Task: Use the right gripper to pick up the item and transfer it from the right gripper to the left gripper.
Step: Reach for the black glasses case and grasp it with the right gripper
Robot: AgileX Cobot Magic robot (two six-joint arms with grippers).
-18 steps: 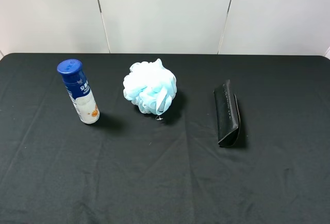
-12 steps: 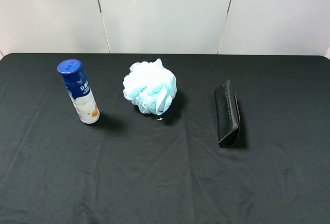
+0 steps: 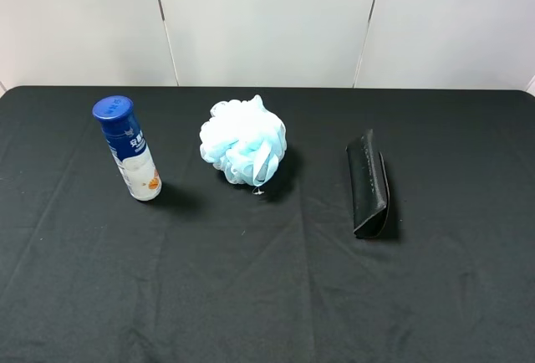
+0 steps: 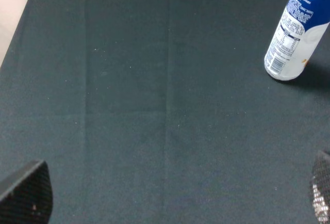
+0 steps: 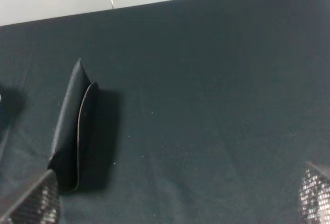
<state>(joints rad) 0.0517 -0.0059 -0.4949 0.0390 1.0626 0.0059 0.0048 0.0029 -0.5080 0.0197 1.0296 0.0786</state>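
Note:
The item, a flat black case point(image 3: 368, 183) with a fold-over flap, lies on the black tablecloth point(image 3: 267, 296) at the right of the middle. It also shows in the right wrist view point(image 5: 72, 126), close to one fingertip point(image 5: 36, 203). My right gripper point(image 5: 175, 201) is open and empty, with its fingertips wide apart above the cloth beside the case. My left gripper point(image 4: 172, 198) is open and empty above bare cloth, some way short of the bottle point(image 4: 294, 33). Neither gripper shows in the exterior high view.
A blue-capped white bottle point(image 3: 128, 150) stands upright at the left. A pale blue mesh bath puff point(image 3: 244, 141) sits in the middle at the back. White wall panels point(image 3: 267, 20) rise behind the table's far edge.

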